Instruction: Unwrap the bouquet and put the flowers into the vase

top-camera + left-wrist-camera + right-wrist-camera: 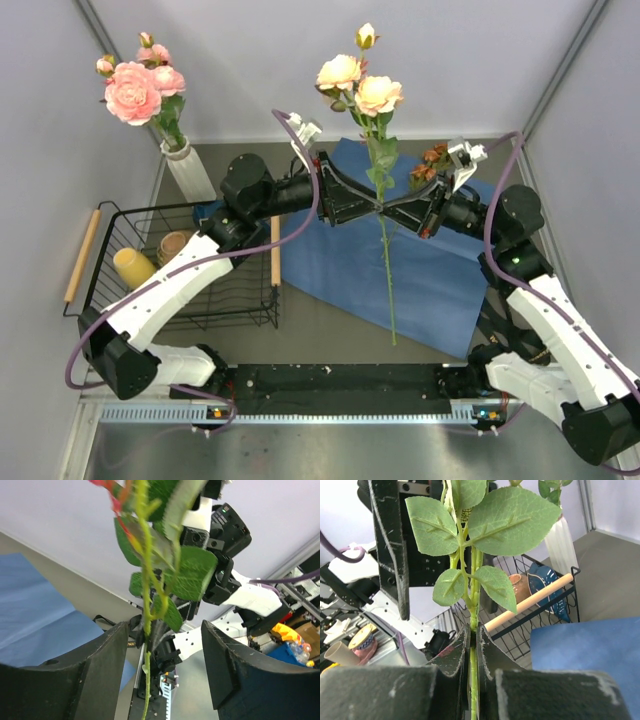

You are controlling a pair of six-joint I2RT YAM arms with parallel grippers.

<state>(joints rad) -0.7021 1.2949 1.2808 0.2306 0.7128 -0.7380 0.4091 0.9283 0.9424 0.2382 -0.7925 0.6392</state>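
Nearest you, the blue paper [430, 280] lies spread flat on the table [330, 330], and the lower end of a long green stem [386, 280] hangs over it. Your right gripper [472, 641] is clenched on that stem, its jaws pressed tight on both sides just below a cluster of leaves [485, 525]. Your left gripper [165, 652] comes in from the opposite side at the same height. It is released, its jaws standing apart with the stem between them. The stem runs close to one finger [107, 660], and you cannot tell whether it touches. The stem stands upright, with peach roses [360, 85] at its top. Just beyond the right gripper, small rust-orange flowers [432, 165] show over the paper's far edge. To your left, a wire basket [100, 245] holds a yellow cup [133, 266] and a brown bowl [175, 245]. Past it, at the far left, the white vase [190, 172] stands on the table with pink flowers [135, 90] in it.
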